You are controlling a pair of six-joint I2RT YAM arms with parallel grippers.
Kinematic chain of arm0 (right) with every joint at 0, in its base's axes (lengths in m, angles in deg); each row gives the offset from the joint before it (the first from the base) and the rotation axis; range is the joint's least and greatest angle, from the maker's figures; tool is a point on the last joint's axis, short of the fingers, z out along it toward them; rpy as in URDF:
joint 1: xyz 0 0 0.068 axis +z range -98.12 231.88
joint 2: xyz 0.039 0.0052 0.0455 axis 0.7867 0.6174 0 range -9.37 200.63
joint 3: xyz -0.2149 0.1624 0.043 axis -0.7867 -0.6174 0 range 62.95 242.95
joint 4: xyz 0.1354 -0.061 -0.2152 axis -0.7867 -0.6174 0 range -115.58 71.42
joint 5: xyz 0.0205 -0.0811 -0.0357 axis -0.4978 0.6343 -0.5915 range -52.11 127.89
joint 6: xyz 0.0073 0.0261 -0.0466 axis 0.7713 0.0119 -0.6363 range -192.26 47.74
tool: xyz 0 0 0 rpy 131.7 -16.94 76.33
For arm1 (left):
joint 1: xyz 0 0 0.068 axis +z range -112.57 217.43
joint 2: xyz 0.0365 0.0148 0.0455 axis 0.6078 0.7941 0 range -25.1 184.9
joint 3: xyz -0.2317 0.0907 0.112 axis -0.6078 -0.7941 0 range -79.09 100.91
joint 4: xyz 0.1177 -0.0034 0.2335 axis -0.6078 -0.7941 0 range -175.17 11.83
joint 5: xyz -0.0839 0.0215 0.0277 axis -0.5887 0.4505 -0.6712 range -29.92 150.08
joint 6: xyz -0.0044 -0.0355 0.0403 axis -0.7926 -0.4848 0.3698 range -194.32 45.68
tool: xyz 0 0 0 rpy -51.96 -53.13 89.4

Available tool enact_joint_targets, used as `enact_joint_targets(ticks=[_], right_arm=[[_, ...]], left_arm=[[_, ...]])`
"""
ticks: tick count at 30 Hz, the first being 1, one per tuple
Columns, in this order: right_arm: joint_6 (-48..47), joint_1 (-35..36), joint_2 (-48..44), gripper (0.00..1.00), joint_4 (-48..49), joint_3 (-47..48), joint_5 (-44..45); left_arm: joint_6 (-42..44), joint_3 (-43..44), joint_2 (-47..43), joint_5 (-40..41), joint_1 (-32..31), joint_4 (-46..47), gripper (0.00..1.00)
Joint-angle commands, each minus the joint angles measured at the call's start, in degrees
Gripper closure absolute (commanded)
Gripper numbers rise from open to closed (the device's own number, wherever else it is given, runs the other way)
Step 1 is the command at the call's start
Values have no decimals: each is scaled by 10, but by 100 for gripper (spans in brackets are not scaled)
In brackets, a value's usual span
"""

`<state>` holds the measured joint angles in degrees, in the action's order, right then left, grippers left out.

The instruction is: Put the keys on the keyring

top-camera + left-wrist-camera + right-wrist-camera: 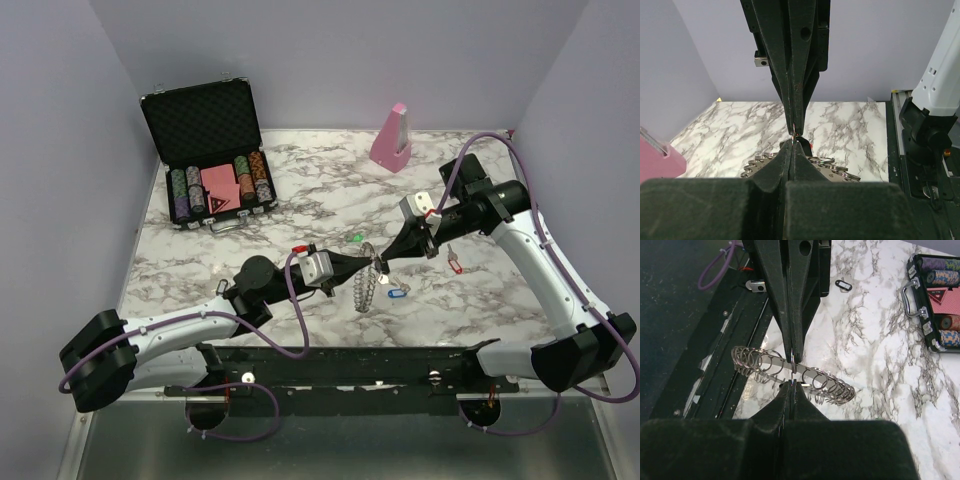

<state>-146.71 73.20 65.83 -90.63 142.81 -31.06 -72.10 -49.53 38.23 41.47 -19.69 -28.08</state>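
Note:
The keyring [366, 292] hangs edge-on like a grey coil under the two gripper tips at the table's front middle. My left gripper [372, 264] is shut on one of its small loops [793, 359]. Tip to tip with it, my right gripper [388, 262] is shut on a thin wire loop of the same keyring [755, 360]. Whether a key sits between the tips I cannot tell. On the marble lie a blue key [395, 294] beside the ring, a red key [455, 262] under the right arm, a green key [356, 238] and a black key [842, 285].
An open black case [210, 150] with poker chips stands at the back left. A pink wedge block [391, 137] stands at the back middle. The black base rail [350, 365] runs along the near edge.

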Motion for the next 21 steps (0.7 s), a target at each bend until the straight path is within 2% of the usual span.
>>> enact_joint_targets(ticks=[1,21], right_arm=[[6,3,-3,100,5,4,-28],[23,3,-8,100,17,6,-10]], left_arm=[[-3,6,1,2,-4,33,100],[1,-2,-11,4,-4,26,100]])
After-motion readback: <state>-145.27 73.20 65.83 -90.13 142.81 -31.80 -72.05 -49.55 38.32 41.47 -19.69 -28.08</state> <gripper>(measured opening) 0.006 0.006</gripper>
